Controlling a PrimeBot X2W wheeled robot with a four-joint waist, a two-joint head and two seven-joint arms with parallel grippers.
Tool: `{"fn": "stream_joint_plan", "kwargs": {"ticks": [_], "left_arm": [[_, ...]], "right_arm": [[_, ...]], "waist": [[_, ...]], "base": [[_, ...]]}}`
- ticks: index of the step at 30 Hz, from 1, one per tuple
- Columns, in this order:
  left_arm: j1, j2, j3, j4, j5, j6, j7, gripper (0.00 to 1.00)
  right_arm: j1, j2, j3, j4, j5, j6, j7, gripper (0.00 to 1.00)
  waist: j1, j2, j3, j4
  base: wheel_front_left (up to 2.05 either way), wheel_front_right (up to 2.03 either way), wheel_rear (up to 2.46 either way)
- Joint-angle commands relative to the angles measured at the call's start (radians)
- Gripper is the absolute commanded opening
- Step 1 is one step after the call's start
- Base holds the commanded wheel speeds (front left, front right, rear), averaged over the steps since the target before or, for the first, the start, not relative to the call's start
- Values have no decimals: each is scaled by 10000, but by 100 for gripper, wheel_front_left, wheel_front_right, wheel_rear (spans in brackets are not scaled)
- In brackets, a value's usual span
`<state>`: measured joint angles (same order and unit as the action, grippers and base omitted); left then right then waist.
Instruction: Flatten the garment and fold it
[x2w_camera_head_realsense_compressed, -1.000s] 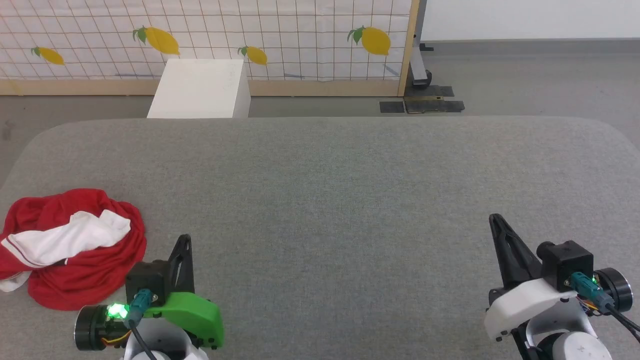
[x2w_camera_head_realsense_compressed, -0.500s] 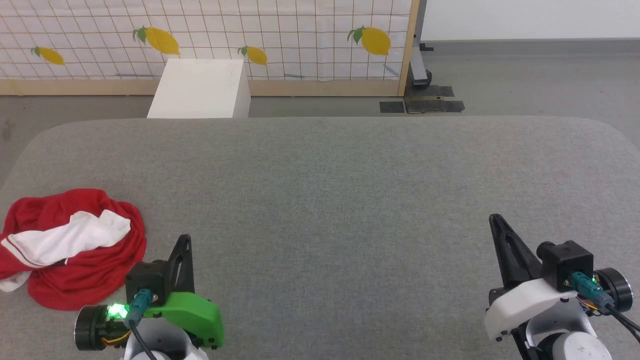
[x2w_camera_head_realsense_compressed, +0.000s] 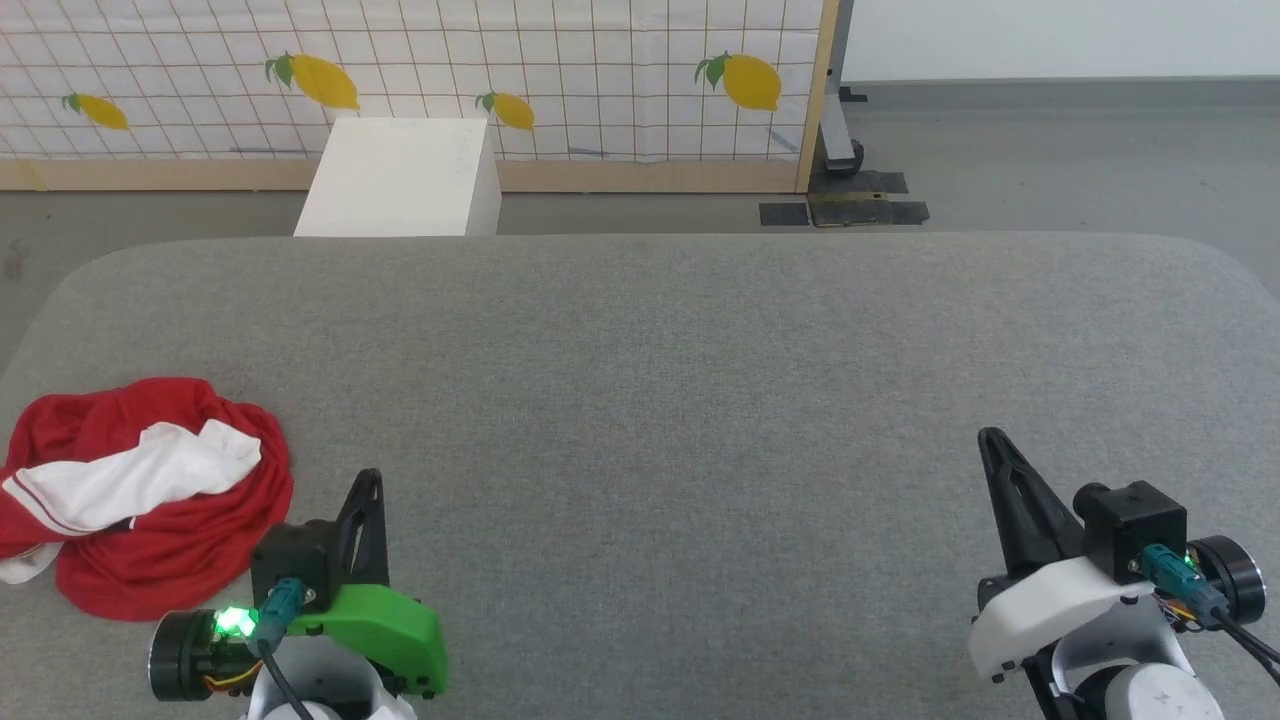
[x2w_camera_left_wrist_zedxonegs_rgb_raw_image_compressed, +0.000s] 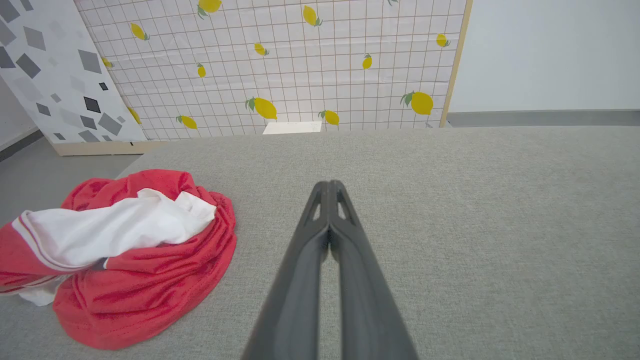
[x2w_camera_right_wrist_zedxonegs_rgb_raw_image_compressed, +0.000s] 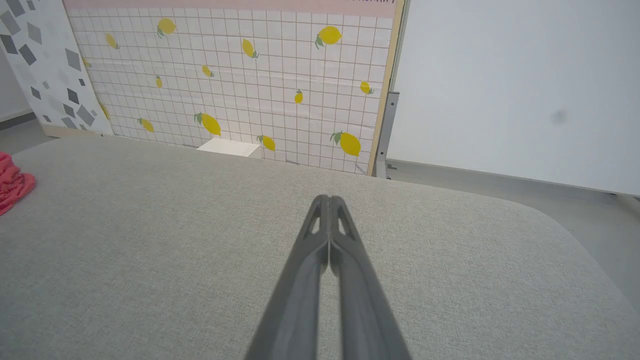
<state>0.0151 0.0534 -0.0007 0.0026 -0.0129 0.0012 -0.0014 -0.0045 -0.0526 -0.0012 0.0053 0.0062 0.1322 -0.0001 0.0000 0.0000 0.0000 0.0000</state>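
The garment (x2w_camera_head_realsense_compressed: 170, 540) is a red T-shirt lying crumpled in a heap at the near left of the grey table (x2w_camera_head_realsense_compressed: 640, 380), with a white sleeve edged in red stripes draped across its top. In the left wrist view the garment (x2w_camera_left_wrist_zedxonegs_rgb_raw_image_compressed: 145, 290) lies left of my fingers. My left gripper (x2w_camera_head_realsense_compressed: 370, 478) stands shut just right of the heap, apart from it, holding nothing; its tips (x2w_camera_left_wrist_zedxonegs_rgb_raw_image_compressed: 329, 184) are pressed together. At the near right my right gripper (x2w_camera_head_realsense_compressed: 990, 436) is shut and empty, its tips (x2w_camera_right_wrist_zedxonegs_rgb_raw_image_compressed: 328, 198) over bare table. A red edge of the garment (x2w_camera_right_wrist_zedxonegs_rgb_raw_image_compressed: 12, 182) shows at the far left of the right wrist view.
A white box (x2w_camera_head_realsense_compressed: 400, 180) stands on the floor just behind the table's far edge. Behind it runs a lemon-print grid panel (x2w_camera_head_realsense_compressed: 600, 70) with a wooden frame. A grey panel with dark shapes (x2w_camera_left_wrist_zedxonegs_rgb_raw_image_compressed: 45, 75) leans at the left.
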Motion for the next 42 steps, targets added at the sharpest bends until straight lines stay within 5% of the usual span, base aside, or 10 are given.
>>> {"fn": "stream_joint_plan", "kwargs": {"ticks": [1,2,3,5,6,7,42], "left_arm": [[-151,-32,7,-26,129,-12,14,0],[-151,-32,7,-26,129,-12,14,0],[-1,0,0,0,0,0,-1,100],[8,2,4,3,-27,6,-8,100],[9,2,1,5,-46,5,-6,0],[-9,1,-14,14,-65,64,-61,100],[-156,-8,-153,112,-523,498,-780,100]], "right_arm": [[45,24,12,-53,-62,-15,1,0],[45,24,12,-53,-62,-15,1,0],[0,0,-2,0,0,0,1,100],[0,-4,-11,5,6,0,-6,100],[-1,-6,-13,5,6,0,-4,0],[-10,-5,-67,8,31,0,-59,100],[34,3,-571,-150,718,-5,-783,100]], "waist": [[0,0,0,0],[0,0,0,0],[0,0,0,0],[0,0,1,0],[0,0,1,-1],[0,0,6,0],[0,0,87,22]], "base": [[0,0,0],[0,0,0],[0,0,0],[0,0,0],[0,0,0],[0,0,0],[0,0,0]]}}
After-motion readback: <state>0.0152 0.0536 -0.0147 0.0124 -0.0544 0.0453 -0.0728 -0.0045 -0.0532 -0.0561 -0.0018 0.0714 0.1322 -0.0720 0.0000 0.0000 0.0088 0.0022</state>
